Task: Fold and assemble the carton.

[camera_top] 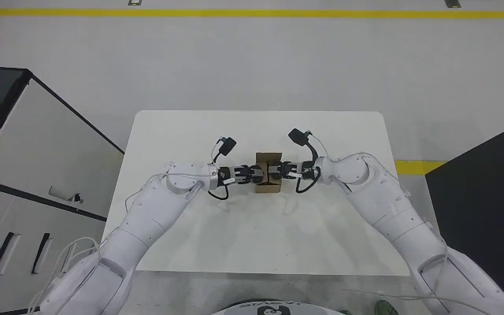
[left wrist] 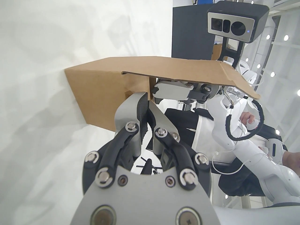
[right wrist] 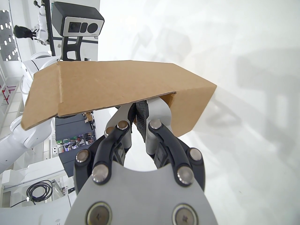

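Top view shows the brown carton (camera_top: 268, 172) near the middle of the white table (camera_top: 197, 236), with an arm coming in from each side. The left gripper (camera_top: 257, 174) meets one end of it and the right gripper (camera_top: 282, 170) meets the other end. In the left wrist view the left gripper's fingers (left wrist: 127, 113) are close together and pinch a thin edge of card at the open end. In the right wrist view the right gripper's fingers (right wrist: 159, 108) are pressed together too, and their tips are tucked in under the big top panel. It is hard to tell if any card sits between them. The carton looks only half made, like a slanted tube with one flap (right wrist: 41, 99) sticking out, and its far edge touches the table. The job now seems to be pushing it into a proper box shape. To do that well, both arms should go slowly and evenly, so the folds bend on their lines and the card does not crush or slip. The two grippers are very near each other inside the carton, so they could bump. The loose flap could also catch on a finger. A grey cabinet (camera_top: 47, 157) stands beside the table and a yellow line (camera_top: 252, 12) runs on the floor, both well apart from the carton.
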Available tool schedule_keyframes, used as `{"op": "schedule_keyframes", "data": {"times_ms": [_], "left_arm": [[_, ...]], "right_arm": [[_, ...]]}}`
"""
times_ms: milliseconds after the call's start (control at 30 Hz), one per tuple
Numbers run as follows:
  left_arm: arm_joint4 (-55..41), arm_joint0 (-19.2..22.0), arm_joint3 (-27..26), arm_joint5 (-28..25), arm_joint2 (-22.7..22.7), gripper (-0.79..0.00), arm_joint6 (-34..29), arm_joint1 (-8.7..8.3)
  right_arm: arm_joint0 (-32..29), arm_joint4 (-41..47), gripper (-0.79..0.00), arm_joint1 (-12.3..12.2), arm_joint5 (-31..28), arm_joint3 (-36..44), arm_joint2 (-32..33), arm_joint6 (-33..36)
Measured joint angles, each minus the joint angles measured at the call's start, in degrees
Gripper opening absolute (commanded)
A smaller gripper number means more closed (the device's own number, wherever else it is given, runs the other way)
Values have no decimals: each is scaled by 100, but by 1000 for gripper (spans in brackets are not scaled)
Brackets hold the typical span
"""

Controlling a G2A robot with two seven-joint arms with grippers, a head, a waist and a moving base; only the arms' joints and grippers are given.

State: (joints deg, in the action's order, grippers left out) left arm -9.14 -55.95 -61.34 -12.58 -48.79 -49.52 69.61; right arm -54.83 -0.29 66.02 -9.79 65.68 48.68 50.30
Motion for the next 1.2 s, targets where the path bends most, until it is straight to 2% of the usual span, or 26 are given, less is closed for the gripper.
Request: {"op": "schedule_keyframes", "data": {"times_ms": [600,1200], "left_arm": [[351,-13,-52,-4,8,-785,261,43],[342,-71,-93,-15,-77,-785,229,64]], "right_arm": [[-15,-31,-785,26,-37,-37,81,49],[-39,-61,-785,52,-74,-67,141,76]]}}
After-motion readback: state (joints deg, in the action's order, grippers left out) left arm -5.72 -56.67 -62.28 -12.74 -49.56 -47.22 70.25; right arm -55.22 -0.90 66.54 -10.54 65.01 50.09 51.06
